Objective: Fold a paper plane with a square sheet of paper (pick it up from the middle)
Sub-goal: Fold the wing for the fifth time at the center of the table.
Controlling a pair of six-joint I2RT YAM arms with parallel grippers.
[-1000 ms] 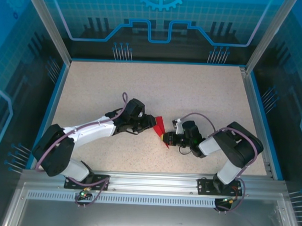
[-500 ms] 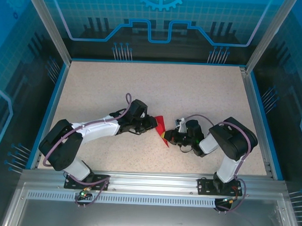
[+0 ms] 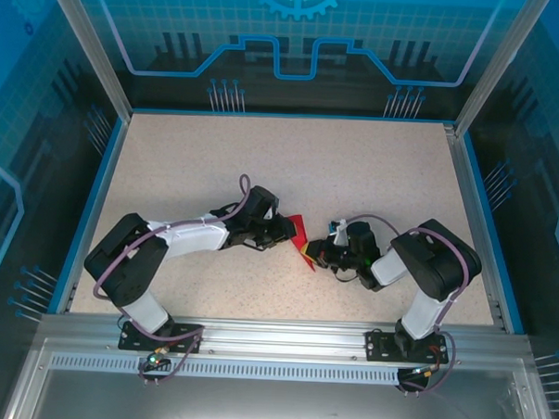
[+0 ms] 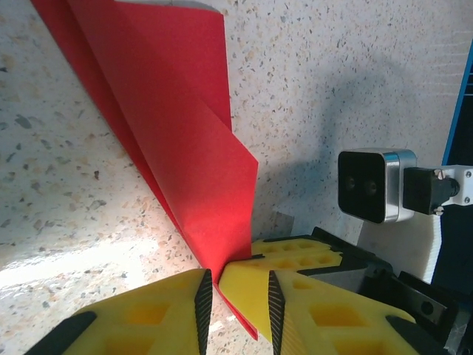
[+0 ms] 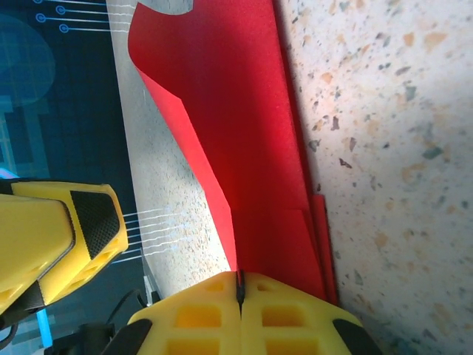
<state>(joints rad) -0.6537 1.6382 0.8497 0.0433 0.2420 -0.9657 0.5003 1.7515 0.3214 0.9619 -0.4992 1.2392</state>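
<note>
The square sheet of paper is bright red and creased into a pointed wedge, standing partly up off the table between my two grippers. My right gripper is shut on the paper's lower edge, which runs into the seam between its fingers. My left gripper is open at the paper's other side. The red fold and the right gripper's yellow fingertips sit beyond its jaws. In the overhead view the left gripper and the right gripper meet at the paper.
The speckled table stretches behind the arms, edged by blue rails and transparent walls. The right wrist camera stands close in front of the left gripper. One left finger shows in the right wrist view.
The left arm has swung right and its gripper has closed in on the paper. The right gripper has stayed at the paper's lower tip, still holding it.
</note>
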